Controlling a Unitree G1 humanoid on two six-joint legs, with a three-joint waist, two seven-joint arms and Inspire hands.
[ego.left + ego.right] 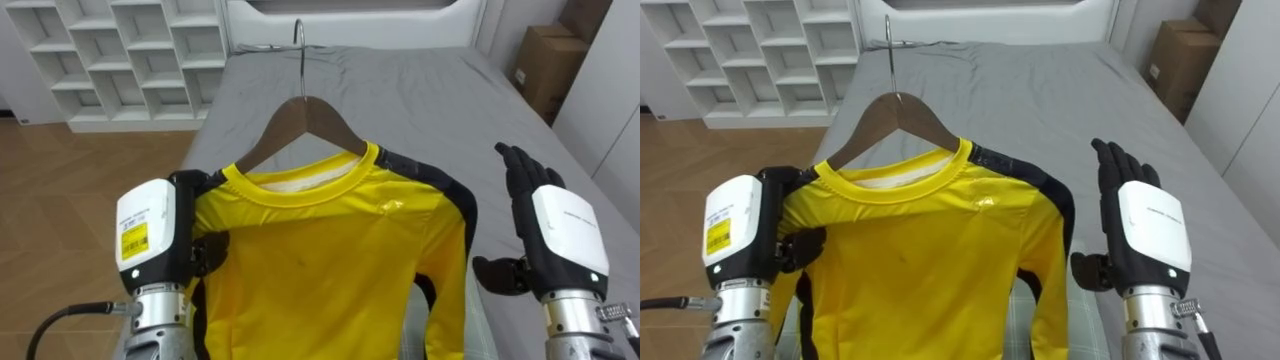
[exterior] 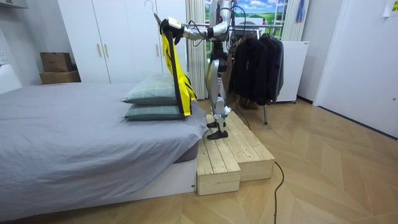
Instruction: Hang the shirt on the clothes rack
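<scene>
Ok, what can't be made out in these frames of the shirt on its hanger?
- Yellow shirt: hem and cuffs cut off by the eye views' bottom edge.
- Wooden hanger: ends under the cloth, so whether the left hand, fingers curled on the shirt's shoulder, grips wood too.
- Right hand, open: palm faces away.
- Rail above the dark jackets: room view, behind the robot, too small.

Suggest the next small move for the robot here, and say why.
Probably move the open right hand in to the shirt's other shoulder. The yellow shirt sits on the wooden hanger, the left hand grips its shoulder, and the right hand is open beside it.
</scene>
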